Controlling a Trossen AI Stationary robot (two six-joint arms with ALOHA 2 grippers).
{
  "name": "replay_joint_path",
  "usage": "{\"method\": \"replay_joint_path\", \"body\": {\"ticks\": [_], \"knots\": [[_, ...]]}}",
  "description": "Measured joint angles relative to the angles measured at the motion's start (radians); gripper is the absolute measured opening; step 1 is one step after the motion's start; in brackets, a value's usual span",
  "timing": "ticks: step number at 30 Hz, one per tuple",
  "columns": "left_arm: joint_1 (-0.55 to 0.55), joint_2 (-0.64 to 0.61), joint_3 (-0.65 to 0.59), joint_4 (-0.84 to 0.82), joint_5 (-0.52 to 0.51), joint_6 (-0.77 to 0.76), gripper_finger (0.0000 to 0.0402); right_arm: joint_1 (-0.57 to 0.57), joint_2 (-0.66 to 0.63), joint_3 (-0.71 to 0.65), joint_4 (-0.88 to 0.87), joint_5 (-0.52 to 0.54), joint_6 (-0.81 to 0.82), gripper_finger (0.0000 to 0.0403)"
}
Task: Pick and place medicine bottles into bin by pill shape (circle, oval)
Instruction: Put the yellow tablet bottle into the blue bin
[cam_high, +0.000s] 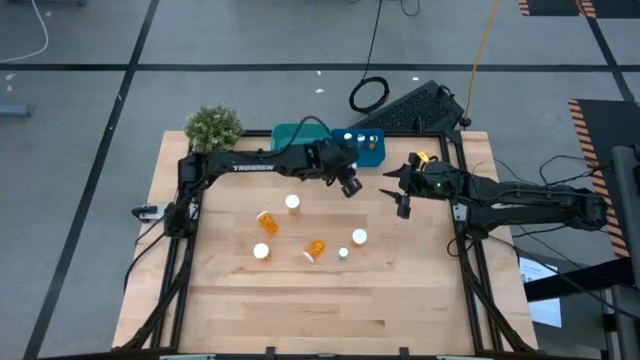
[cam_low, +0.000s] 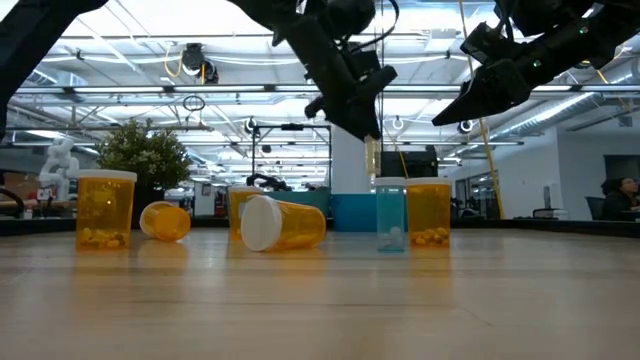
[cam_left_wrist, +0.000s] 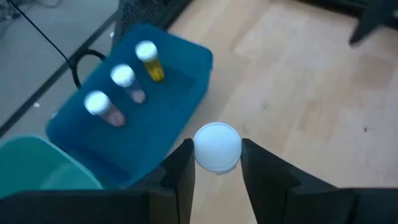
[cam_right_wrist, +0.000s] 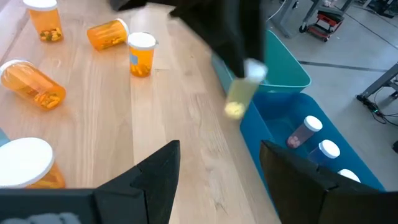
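from above, the left gripper (cam_high: 349, 185) hung just in front of the blue bin (cam_high: 362, 146), with the teal bin (cam_high: 296, 134) beside it at the back of the bench (cam_high: 330, 300). the right gripper (cam_high: 399, 190) hovered near it, off to the side of the blue bin. six medicine bottles (cam_high: 315, 248) were left on the boards, some upright and some lying down. white lettering on the left arm looked like "trossen", though it was too small to be sure.

from bench height, both grippers were up in the air, the left one clenched on a slim bottle (cam_low: 373, 152). the bottles on the bench included a clear bluish one (cam_low: 390, 214) standing among the orange ones.

the left wrist view showed the jaws grasping the held bottle, its white cap (cam_left_wrist: 217, 146) between the fingers (cam_left_wrist: 181, 169). three bottles already stood in the blue bin.

the right wrist view showed the right jaws spread and empty above the boards. one upright bottle carried a blue label (cam_right_wrist: 134, 58), unreadable.

these bottles looked light, stiff and smooth, so likely to roll or slip; a hold across the body just under the cap seemed safest.
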Motion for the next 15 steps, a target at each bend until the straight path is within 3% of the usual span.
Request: {"method": "replay_joint_path", "body": {"ticks": [15], "knots": [[0.126, 0.013, 0.052, 0.034, 0.035, 0.143, 0.012, 0.0, -0.002, 0.0, -0.011, 0.002, -0.029, 0.0215]]}}
